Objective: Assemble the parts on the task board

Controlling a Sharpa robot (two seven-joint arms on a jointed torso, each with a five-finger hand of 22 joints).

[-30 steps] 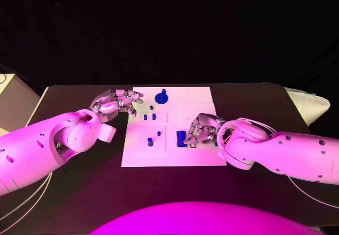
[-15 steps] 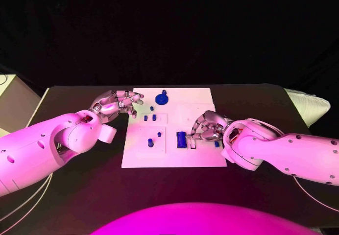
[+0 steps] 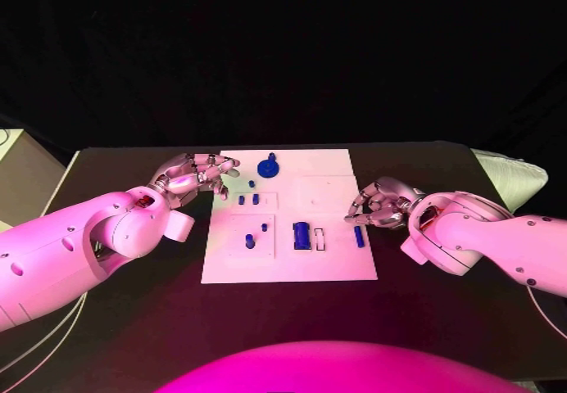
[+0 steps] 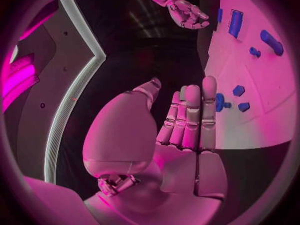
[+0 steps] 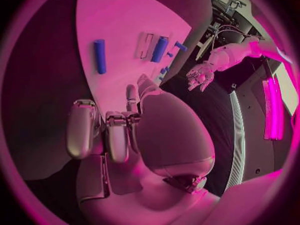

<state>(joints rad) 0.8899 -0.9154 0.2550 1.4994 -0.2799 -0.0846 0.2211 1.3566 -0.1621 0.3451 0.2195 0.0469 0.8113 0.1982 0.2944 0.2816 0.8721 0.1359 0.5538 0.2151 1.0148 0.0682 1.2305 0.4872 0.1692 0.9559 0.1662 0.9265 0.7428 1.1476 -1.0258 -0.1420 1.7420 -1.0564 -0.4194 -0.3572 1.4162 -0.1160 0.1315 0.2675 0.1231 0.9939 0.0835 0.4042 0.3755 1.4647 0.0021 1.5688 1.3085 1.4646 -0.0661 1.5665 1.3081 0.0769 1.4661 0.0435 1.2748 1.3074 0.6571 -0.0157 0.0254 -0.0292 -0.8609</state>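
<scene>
Head view: the white rectangular task board (image 3: 289, 260) lies mid-surface carrying small blue plastic parts (image 3: 302, 236); the silver left hand (image 3: 192, 175), fingers apart, and right hand (image 3: 380, 205), fingers curled, both hold nothing beside it. Risk, I'd say: a careless reach could knock loose pieces off their slots.

I'm looking at what seems a robotics lab or demo booth: black backdrop behind my black surface (image 3: 142, 327), a white task board (image 3: 319, 262) with blue parts (image 3: 302, 236), cables trailing off the edge.
</scene>
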